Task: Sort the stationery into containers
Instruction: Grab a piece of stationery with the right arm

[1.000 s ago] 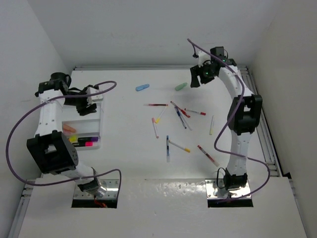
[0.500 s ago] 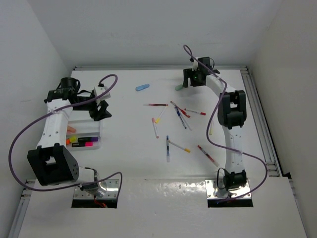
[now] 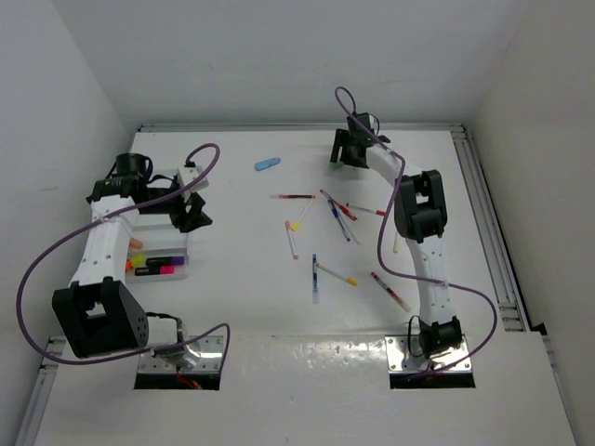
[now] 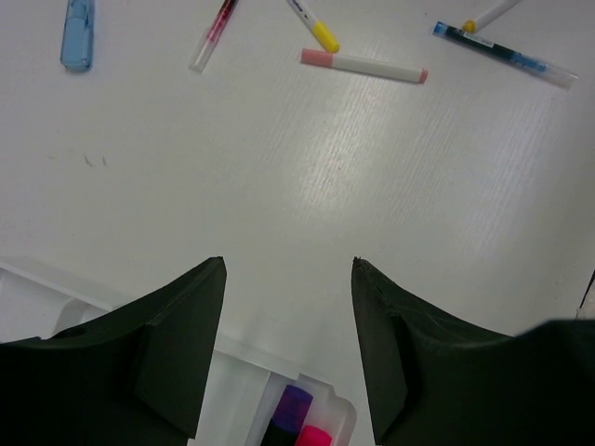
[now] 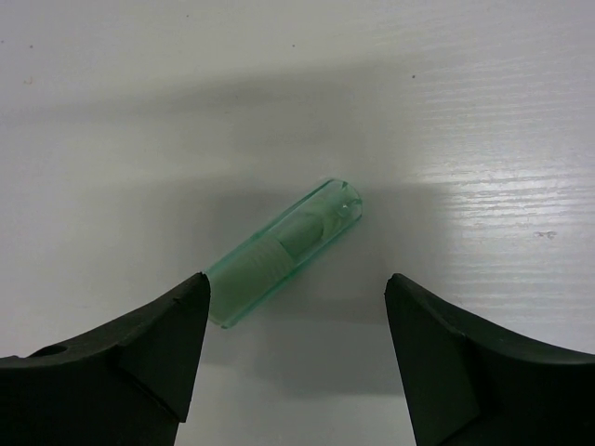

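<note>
On the left of the table, a white tray (image 4: 244,364) is seen with highlighters in it (pink and purple caps show at its corner), and the left gripper (image 4: 288,265) is held over the tray's edge with its jaws apart and nothing between them. Thin pens (image 3: 337,274) are scattered loose across the middle, well apart from the tray. Farther back, a blue highlighter (image 3: 267,164) lies alone, and the right gripper (image 5: 296,283) is spread wide over a green highlighter (image 5: 284,253), which lies flat between the fingers.

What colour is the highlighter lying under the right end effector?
The highlighter is translucent green, clearest in the right wrist view.
</note>
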Available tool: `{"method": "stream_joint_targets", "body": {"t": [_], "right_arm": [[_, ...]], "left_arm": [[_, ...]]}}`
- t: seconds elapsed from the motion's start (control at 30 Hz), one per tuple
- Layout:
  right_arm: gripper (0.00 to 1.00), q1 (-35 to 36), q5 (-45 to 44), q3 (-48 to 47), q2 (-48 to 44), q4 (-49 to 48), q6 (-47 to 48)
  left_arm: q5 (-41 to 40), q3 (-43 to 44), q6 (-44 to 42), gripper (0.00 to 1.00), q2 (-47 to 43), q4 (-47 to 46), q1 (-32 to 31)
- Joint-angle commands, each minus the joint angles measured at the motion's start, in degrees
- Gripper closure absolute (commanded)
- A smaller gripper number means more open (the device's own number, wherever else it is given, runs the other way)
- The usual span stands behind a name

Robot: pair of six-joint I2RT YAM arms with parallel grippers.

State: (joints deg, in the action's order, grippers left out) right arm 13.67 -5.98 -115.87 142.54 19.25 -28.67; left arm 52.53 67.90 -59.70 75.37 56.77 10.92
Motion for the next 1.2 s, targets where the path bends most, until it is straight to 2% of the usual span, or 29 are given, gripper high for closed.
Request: {"method": "stream_joint_targets", "body": {"t": [0.0,0.23,0.4,0.53,0.6,0.77,0.93,1.03,1.07,1.17], "right_arm": [[0.26,0.7,-5.1,-3.0,1.3,-1.8,-3.1],[0.37,1.0,-6.5,-4.7,2.9,-1.1,-2.5],[0.41,1.2,-5.3,-10.7,6.0,2.8,-2.9],[0.55,1.0,-5.4,-9.5,5.0,5.5,-3.8],[0.59,0.9,-4.1,-6.2,3.4,7.2,-4.0],[0.61,0.8,-3.6,1.0,-0.2,10.2,-3.6],[0.64,0.7,-4.2,2.0,-1.7,13.8,0.1],[0.73,0.7,-3.9,2.9,-2.3,14.4,2.2],[0.83,0.8,-3.9,3.6,-2.5,14.2,2.6],[0.96,0.7,-2.2,3.9,-3.4,13.5,4.6]], "left_arm": [[2.6,-0.6,1.3,0.37,-1.1,-1.6,0.1],[2.3,-1.4,0.7,0.37,-0.9,-1.1,1.2],[2.2,-1.1,-2.2,0.37,-0.6,2.2,2.4],[1.8,-1.3,-4.3,0.37,-1.5,4.4,3.8],[1.9,-1.0,-4.5,0.37,-1.5,4.7,4.3],[2.0,0.7,-7.0,0.37,-0.8,8.1,5.7],[2.8,1.2,-8.8,0.37,-1.0,10.0,6.5],[3.5,0.8,-9.1,0.37,-1.4,10.1,6.5],[3.6,0.7,-9.1,0.37,-1.3,10.1,6.5],[4.4,0.8,-8.9,0.37,-1.3,10.4,6.6]]}}
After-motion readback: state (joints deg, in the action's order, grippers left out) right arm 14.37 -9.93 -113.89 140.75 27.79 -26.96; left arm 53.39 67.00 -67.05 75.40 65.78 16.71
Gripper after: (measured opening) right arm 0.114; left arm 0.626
